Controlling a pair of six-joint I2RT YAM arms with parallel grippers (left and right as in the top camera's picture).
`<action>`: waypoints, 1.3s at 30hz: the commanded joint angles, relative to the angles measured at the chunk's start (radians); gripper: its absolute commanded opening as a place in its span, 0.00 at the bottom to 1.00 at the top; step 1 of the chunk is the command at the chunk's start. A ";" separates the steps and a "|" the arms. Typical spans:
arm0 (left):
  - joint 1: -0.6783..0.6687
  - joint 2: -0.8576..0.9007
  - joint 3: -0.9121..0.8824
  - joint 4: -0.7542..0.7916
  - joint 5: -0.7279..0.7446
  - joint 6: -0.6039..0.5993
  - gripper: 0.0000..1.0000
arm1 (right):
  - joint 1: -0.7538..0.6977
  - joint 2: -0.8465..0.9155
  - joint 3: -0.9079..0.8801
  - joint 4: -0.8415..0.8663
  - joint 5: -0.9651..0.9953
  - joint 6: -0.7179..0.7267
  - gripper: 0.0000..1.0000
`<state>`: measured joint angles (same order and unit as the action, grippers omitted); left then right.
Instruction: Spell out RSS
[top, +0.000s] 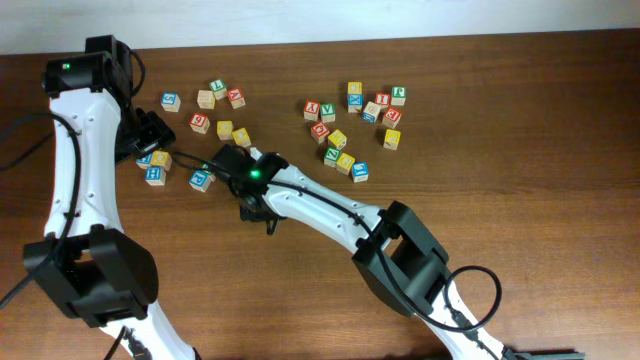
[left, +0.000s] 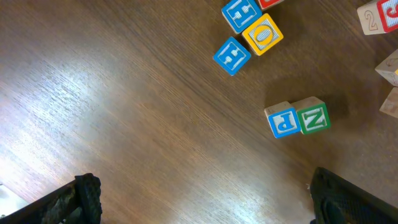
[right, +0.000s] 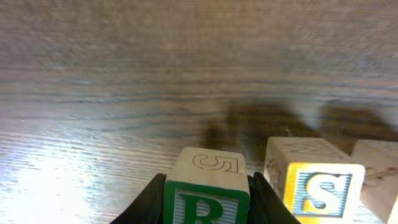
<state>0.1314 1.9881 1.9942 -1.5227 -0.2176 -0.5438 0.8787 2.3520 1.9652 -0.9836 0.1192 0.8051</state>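
Note:
In the right wrist view my right gripper (right: 206, 190) is shut on the R cube (right: 208, 168), with a dark finger against each side. Its green-and-white R face points at the camera and its top bears a carved 5. Just to its right a yellow S cube (right: 320, 186) stands on the wood at the same level, a plain wooden cube (right: 380, 171) beside it. From overhead the right gripper (top: 225, 160) hides the R cube; two yellow cubes (top: 232, 133) lie just beyond it. My left gripper (left: 205, 214) is open over bare table, near the left cluster (top: 155, 165).
The left wrist view shows a blue P cube (left: 283, 121) touching a green N cube (left: 313, 115), with two blue cubes and a yellow O cube (left: 262, 34) farther off. A second cluster of several cubes (top: 355, 125) lies at the centre right. The table's far edge (top: 320, 40) runs along the top.

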 joint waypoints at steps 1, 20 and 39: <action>0.003 -0.013 0.006 0.000 -0.005 -0.017 0.99 | 0.002 0.011 0.026 -0.007 0.044 -0.003 0.25; 0.003 -0.013 0.006 -0.001 -0.005 -0.017 0.99 | 0.003 0.011 -0.021 0.024 0.018 0.023 0.26; 0.003 -0.013 0.006 -0.001 -0.005 -0.017 0.99 | 0.003 0.011 -0.043 0.039 0.013 0.019 0.26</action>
<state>0.1314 1.9881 1.9942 -1.5227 -0.2176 -0.5438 0.8787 2.3520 1.9293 -0.9382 0.1127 0.8158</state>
